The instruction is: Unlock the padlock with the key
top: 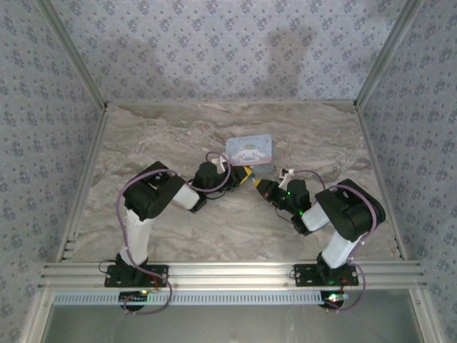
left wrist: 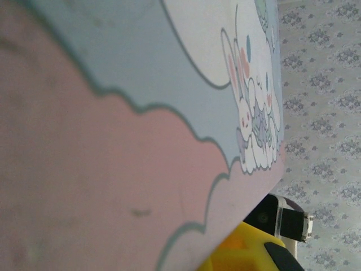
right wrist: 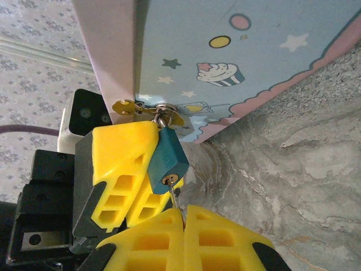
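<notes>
Centrally, small teal padlock (right wrist: 167, 158) hanging by its shackle from the brass hasp (right wrist: 135, 107) at a corner of the pale blue cartoon-printed tin box (right wrist: 271, 51). Long axis tilted: shackle uppermost, keyhole face pointing down toward the right gripper (right wrist: 183, 217). Body clenched by the yellow-fingered left gripper (right wrist: 148, 169); thin metal key (right wrist: 175, 196) pinched in the right gripper, shaft entering the keyhole. Box resting on grey marbled tabletop (right wrist: 304, 169).

A grey marbled bench (top: 178, 132) is carrying a pale blue cartoon-printed tin box (top: 250, 148), sitting near its middle.
</notes>
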You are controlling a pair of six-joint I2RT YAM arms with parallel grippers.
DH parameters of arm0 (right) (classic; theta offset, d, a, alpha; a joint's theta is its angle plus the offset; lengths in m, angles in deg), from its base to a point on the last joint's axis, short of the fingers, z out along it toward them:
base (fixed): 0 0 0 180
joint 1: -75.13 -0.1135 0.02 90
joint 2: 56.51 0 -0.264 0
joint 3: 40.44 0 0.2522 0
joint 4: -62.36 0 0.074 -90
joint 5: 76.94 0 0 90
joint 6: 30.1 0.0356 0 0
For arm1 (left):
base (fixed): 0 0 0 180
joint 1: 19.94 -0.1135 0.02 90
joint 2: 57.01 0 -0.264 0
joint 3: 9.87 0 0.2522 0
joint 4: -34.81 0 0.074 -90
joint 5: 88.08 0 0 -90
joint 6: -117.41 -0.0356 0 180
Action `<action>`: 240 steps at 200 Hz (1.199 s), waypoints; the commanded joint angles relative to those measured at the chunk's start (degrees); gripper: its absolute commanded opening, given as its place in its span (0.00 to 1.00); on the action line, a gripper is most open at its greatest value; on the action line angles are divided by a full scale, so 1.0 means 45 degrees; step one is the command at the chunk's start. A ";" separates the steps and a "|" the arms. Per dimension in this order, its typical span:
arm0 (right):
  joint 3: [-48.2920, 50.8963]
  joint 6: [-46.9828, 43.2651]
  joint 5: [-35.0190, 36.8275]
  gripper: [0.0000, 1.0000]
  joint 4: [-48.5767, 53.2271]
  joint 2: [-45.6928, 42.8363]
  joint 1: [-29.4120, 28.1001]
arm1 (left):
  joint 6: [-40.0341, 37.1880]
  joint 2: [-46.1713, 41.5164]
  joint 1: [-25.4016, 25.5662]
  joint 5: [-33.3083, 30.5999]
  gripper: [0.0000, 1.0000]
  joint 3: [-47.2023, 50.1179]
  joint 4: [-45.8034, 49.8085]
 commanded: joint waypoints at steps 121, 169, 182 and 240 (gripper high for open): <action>-0.0705 0.1928 0.0082 0.00 -0.1558 0.1270 0.0390 | 0.0603 0.0211 0.0480 0.1177 0.00 -0.0502 -0.1821; -0.0962 0.0129 0.0142 0.00 0.0963 0.0123 0.0251 | 0.0643 0.0193 0.0473 0.1234 0.00 -0.0540 -0.1782; -0.1029 -0.0358 0.0179 0.00 0.1704 -0.0332 0.0250 | 0.0643 0.0187 0.0483 0.1213 0.00 -0.0540 -0.1772; -0.1090 0.0654 -0.0548 0.00 0.0784 -0.0183 0.0571 | 0.0670 0.0192 0.0485 0.1194 0.00 -0.0462 -0.1869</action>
